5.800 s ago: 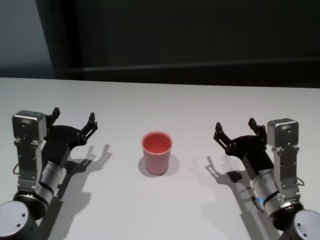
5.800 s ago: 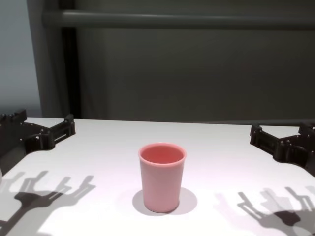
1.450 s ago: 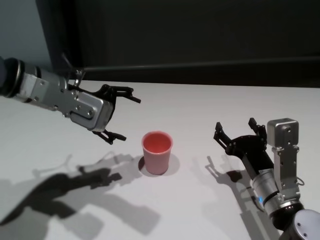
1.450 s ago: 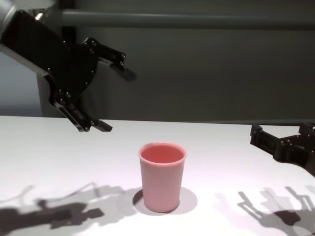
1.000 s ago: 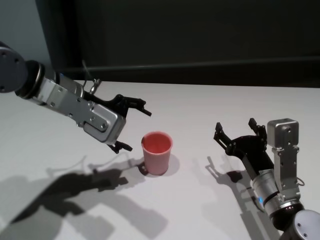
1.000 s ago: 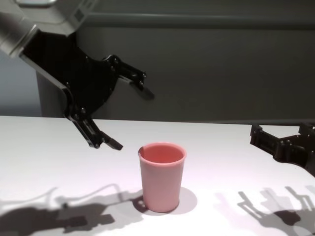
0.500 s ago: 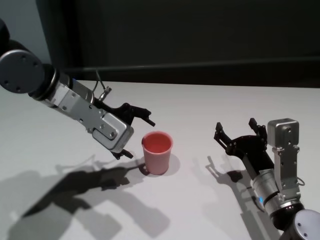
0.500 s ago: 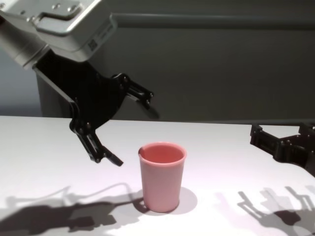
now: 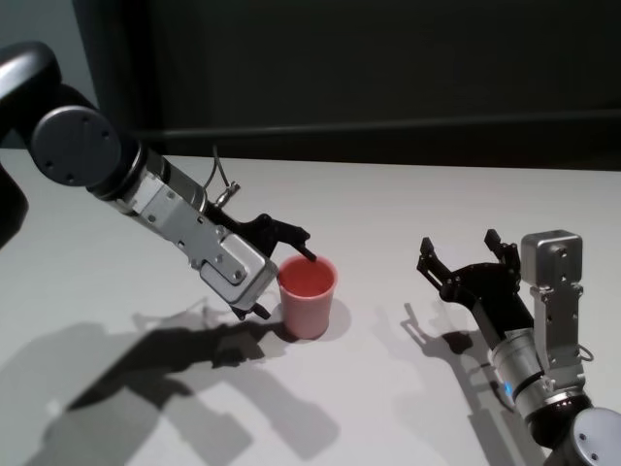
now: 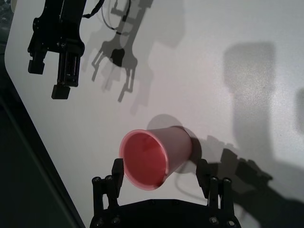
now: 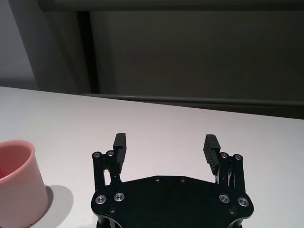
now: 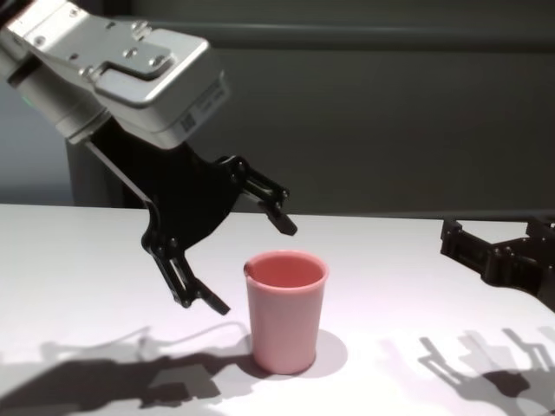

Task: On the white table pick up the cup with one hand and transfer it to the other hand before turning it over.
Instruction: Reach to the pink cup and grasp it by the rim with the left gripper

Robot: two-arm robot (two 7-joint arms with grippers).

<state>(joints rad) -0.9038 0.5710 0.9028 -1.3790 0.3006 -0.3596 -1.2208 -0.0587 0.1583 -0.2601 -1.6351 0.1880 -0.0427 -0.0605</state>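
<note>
The cup (image 9: 308, 296) is stood upright and empty mid-table (image 9: 388, 204), far from every edge, untouched by the spread fingers of the left gripper (image 9: 283, 280) above and to the left of it, while the right gripper (image 9: 466, 254) is parked open, well apart on its right.

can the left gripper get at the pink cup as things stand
Probably yes. The left gripper is open with its fingers above and to the left of the upright cup, and nothing stands between them on the white table.
</note>
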